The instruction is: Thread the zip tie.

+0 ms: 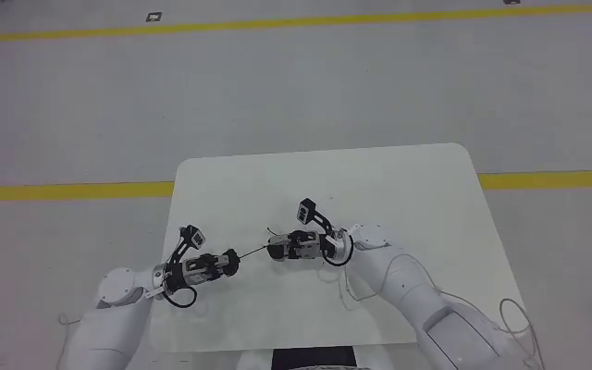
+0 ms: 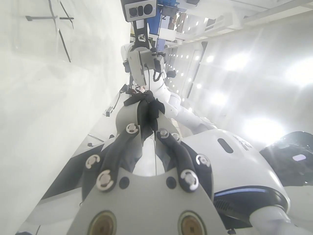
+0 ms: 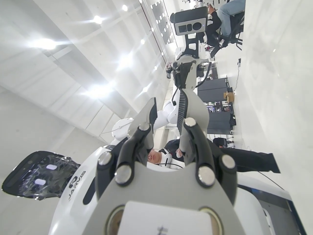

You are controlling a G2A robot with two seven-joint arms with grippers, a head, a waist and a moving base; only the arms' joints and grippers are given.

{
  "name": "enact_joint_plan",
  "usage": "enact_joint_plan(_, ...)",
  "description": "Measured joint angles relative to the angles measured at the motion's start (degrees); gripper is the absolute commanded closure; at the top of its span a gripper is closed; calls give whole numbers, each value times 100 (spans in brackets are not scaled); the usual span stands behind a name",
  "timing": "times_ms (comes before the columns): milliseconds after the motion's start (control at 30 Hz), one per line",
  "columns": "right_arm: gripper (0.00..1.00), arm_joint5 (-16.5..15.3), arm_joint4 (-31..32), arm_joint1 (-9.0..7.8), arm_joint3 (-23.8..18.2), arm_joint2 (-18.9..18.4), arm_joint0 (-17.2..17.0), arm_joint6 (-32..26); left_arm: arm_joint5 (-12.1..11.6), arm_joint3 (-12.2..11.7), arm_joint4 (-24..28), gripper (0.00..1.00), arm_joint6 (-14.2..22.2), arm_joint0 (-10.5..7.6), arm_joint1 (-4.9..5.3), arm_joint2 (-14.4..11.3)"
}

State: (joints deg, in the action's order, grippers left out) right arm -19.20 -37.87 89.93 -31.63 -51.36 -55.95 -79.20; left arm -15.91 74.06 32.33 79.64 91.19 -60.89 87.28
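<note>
so, we see the zip tie (image 1: 252,252) as a thin dark line stretched in the air over the white surface (image 1: 398,185). it hangs above the surface's near part, closer to its left edge than to its right.

the left hand (image 1: 233,260) sits at the end of the tie nearer the surface's left edge. its fingers (image 2: 127,118) are pressed together on the strap. from its own wrist camera we make out the thin strap running back between the closed fingers toward the palm.

the right hand (image 1: 276,248) is at the tie's other end, nearer the middle of the surface, and faces the left hand almost tip to tip. in its own wrist view its two fingers (image 3: 193,108) stand apart with a plain gap between them. we cannot tell whether they touch the tie. both hands point at each other along the line of the tie, above the surface and not resting on it.

a few loose black ties (image 2: 52,17) lie flat on the white surface, some crossing one another.
</note>
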Motion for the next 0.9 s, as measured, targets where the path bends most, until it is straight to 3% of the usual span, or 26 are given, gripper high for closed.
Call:
enact_joint_plan(333, 100, 12, 32, 21, 65, 36, 20, 38, 0, 0, 0, 100, 0, 0, 0, 0)
enact_joint_plan(667, 100, -28, 47, 23, 56, 35, -2, 52, 0, 0, 0, 98, 0, 0, 0, 0)
enact_joint_plan(700, 100, -29, 48, 20, 42, 26, -9, 57, 0, 0, 0, 56, 0, 0, 0, 0)
enact_joint_plan(733, 100, -29, 49, 16, 24, 14, -19, 69, 0, 0, 0, 0, 0, 0, 0, 0)
enact_joint_plan(900, 100, -28, 55, -21, -122, -108, -132, 241, -6, 16, -11, 0, -33, -1, -1, -7)
